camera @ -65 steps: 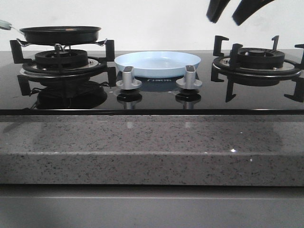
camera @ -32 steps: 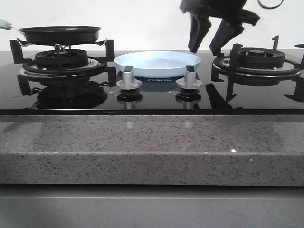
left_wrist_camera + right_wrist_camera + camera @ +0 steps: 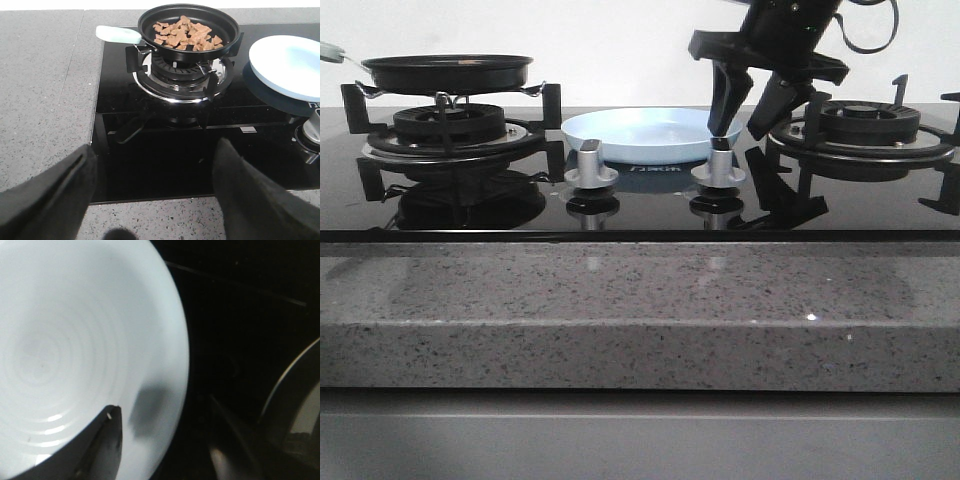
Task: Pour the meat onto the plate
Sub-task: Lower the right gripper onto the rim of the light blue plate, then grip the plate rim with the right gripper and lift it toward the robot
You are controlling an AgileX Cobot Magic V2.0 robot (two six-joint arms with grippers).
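The meat (image 3: 186, 34) is a heap of reddish-brown chunks in the black frying pan (image 3: 188, 25), which sits on the left burner with its pale handle (image 3: 117, 34) pointing away from the plate. The pale blue plate (image 3: 640, 133) rests on the glass hob between the burners and holds nothing. My right gripper (image 3: 740, 128) is open and low at the plate's right rim. One finger is over the plate (image 3: 75, 355) and the other is outside it. My left gripper (image 3: 152, 165) is open above the counter's front edge, well short of the pan.
Two silver knobs (image 3: 591, 165) (image 3: 718, 163) stand just in front of the plate. The right burner grate (image 3: 865, 125) lies close beside my right gripper. A speckled granite counter (image 3: 620, 300) runs along the front.
My right gripper has come down and leftward from high above the right burner to the plate's right rim. The pan, the plate and the left arm have not moved.
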